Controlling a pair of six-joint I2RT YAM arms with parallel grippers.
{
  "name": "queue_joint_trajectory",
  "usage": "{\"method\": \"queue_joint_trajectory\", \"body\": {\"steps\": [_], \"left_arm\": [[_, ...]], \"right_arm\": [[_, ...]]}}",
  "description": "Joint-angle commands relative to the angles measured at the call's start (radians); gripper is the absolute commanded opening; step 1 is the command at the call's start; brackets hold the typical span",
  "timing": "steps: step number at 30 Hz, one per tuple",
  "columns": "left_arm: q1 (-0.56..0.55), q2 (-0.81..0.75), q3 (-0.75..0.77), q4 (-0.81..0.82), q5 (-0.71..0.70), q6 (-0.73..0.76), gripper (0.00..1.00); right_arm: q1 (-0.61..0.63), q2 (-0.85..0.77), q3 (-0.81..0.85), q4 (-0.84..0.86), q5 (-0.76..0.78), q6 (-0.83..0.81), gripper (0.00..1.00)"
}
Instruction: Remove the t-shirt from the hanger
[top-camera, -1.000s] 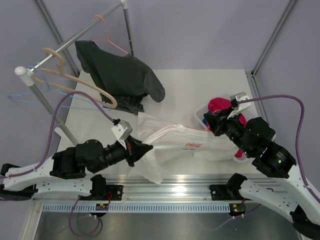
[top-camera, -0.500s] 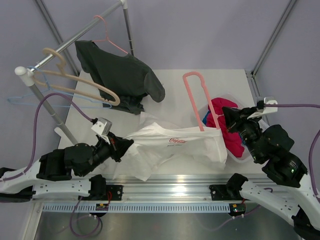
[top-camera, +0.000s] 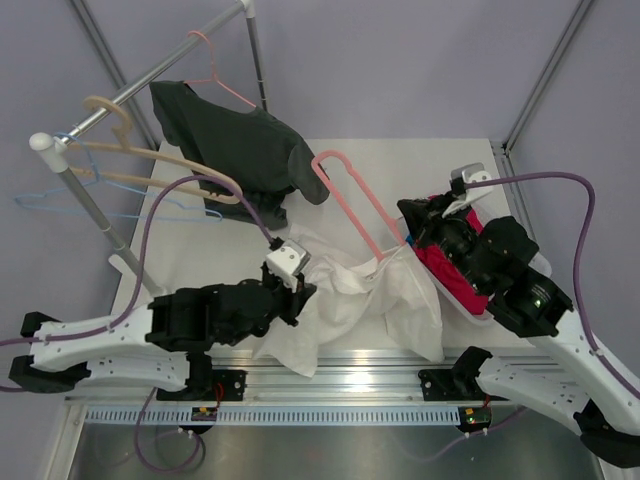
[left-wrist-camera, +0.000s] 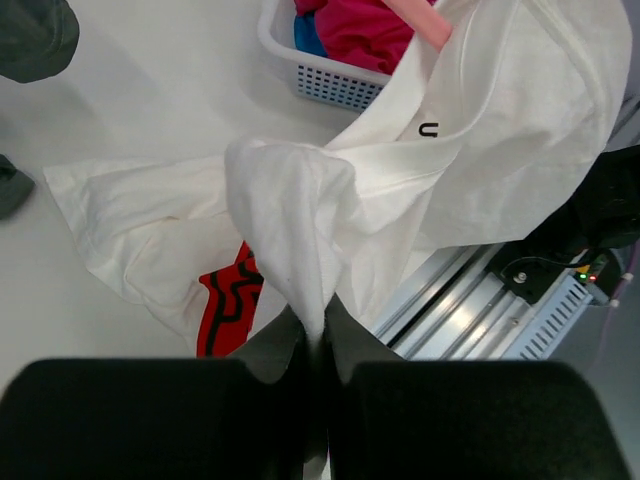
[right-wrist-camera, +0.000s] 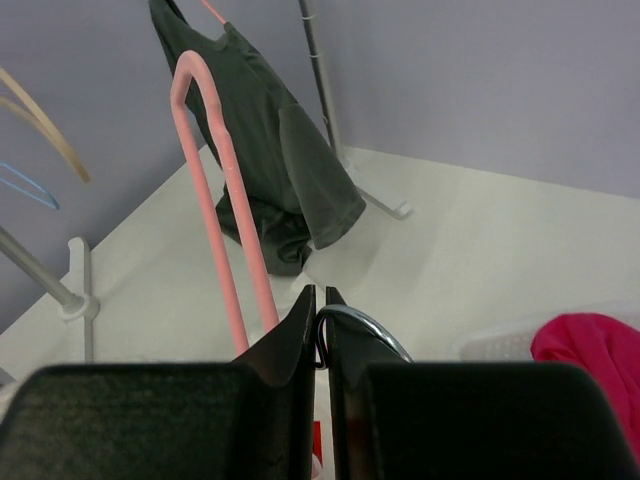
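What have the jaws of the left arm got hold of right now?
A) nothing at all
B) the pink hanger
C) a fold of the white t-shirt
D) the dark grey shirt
C: the left wrist view shows a bunched fold of the white t-shirt pinched between the shut left jaws, while the hanger is held by the right jaws.

I work over a white tabletop (top-camera: 430, 170), with a plain lavender-grey wall (top-camera: 400, 60) behind it. A metal clothes rail (top-camera: 150, 74) stands at my far left. A slanting grey frame strut (top-camera: 542, 78) rises at the right corner. An aluminium track (top-camera: 340, 382) lines the near edge. The light is soft and even.
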Motion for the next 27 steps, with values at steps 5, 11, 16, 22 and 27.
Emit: {"method": "queue_joint_trajectory", "body": {"steps": [5,11,16,22,27], "left_arm": [[0.13,0.149,0.047,0.171,-0.023,0.041,0.04],[0.336,0.231,-0.072,0.358,0.054,0.038,0.0],[0.371,0.309,-0.109,0.481,-0.015,0.1,0.0],[0.409,0.378,-0.161,0.65,-0.026,0.121,0.0],[0.426,0.452,-0.162,0.705,0.007,0.132,0.0]], "right_arm": [[-0.006,0.126,0.126,0.161,-0.054,-0.111,0.0],[-0.006,0.2,0.219,0.17,-0.018,-0.135,0.0],[-0.007,0.258,0.288,0.262,0.042,-0.143,0.0],[-0.007,0.307,0.311,0.394,0.114,-0.128,0.0],[-0.006,0.33,0.307,0.524,0.153,-0.143,0.0]]}}
